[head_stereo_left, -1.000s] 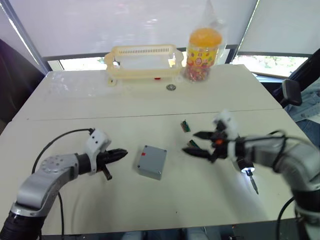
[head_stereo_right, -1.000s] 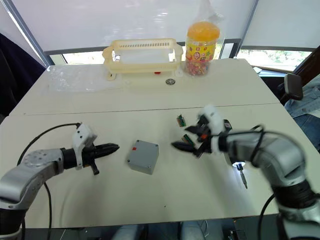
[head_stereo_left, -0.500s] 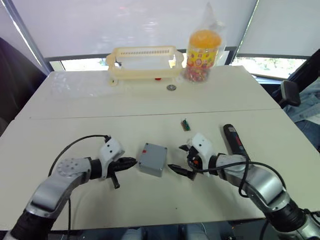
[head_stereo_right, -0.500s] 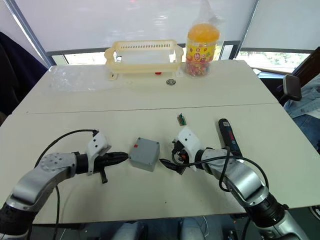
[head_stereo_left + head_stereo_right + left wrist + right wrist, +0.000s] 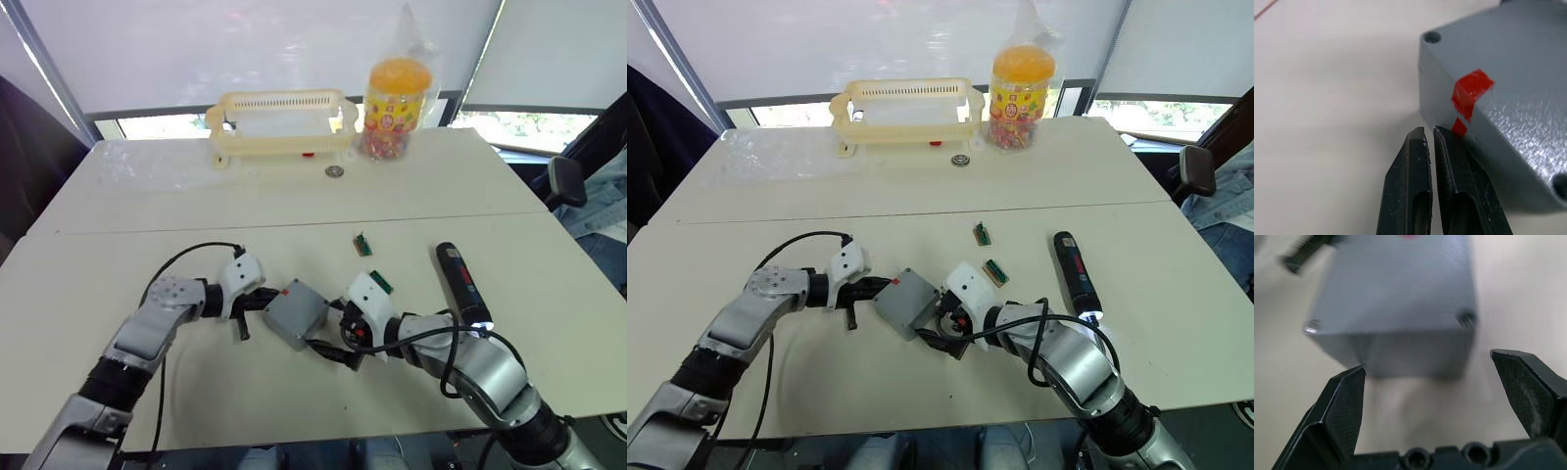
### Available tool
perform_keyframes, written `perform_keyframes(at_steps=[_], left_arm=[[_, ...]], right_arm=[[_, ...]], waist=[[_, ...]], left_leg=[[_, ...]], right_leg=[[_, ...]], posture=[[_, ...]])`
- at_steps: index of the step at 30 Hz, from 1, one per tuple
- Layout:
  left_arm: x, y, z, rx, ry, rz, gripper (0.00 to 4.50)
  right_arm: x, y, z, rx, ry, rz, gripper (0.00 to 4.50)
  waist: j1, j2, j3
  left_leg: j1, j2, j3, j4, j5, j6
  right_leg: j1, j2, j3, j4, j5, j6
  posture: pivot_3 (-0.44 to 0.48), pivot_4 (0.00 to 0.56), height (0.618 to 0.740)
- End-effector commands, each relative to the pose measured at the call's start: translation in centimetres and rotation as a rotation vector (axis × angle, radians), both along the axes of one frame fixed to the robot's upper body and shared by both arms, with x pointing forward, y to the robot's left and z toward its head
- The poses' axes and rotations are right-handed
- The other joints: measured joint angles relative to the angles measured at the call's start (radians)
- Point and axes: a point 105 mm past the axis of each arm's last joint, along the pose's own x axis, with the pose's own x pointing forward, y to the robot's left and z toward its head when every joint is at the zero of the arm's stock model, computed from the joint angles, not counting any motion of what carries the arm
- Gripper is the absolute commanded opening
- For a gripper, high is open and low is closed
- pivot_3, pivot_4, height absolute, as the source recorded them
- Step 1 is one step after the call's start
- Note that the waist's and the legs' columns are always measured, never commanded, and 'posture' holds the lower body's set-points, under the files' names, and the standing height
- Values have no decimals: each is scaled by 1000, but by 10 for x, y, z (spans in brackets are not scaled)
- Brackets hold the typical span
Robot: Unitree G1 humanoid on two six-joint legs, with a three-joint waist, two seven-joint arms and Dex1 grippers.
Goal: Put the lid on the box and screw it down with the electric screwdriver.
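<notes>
Near the desk's front edge, the box (image 5: 297,313) sits between the pinched-together left gripper (image 5: 263,298) and the wide-spread right gripper (image 5: 331,345).

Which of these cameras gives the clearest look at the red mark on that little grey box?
The left wrist view: the red mark wraps over a top edge of the grey box, just beyond the shut left gripper. In the eye views it is a small red speck on the box's edge; the right wrist view catches a sliver between the open right gripper's fingers.

Both arms: silver-grey shells, black joints, white wrist housings. Black cable loops along each forearm. Left gripper (image 5: 263,298) and right gripper (image 5: 328,348): two black fingers each.
</notes>
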Motion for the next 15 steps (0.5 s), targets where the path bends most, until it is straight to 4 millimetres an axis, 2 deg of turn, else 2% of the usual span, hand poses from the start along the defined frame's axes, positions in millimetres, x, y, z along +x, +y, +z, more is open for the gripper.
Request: perform_keyframes(at_steps=[1,4,7,10,12,15], left_arm=[[6,-5,5,9,-38,-32,255],[12,7,5,20,-54,11,255],[15,30,11,7,-55,103,255],[6,55,17,-34,-27,208,255],[-8,64,20,-63,10,246,255],[-38,62,22,-117,79,268,255]], right_arm=[[-5,3,11,24,-23,3,4444],[-3,-11,20,23,-35,-18,4444],[-11,-25,40,77,-31,39,4444],[-19,-38,66,195,6,111,4444],[-9,-46,81,263,-8,82,4444],[20,-53,87,242,-87,2,4444]], waist=[[0,0,0],[-3,0,0],[-5,0,0],[-20,0,0],[-25,0,0],[-22,0,0]], left_leg=[[0,0,0,0,0,0],[0,-1,0,0,0,0],[0,-1,0,0,0,0],[0,1,-1,0,0,1],[1,3,-2,0,-1,2],[3,4,-1,0,-1,2]], right_leg=[[0,0,0,0,0,0],[0,0,0,1,0,0],[-1,0,0,2,0,0],[0,0,0,2,0,0],[0,1,1,3,0,0],[0,1,2,4,0,0]], posture=[[0,150,740],[0,150,740],[0,150,740],[0,150,740],[0,150,740],[0,150,740]])
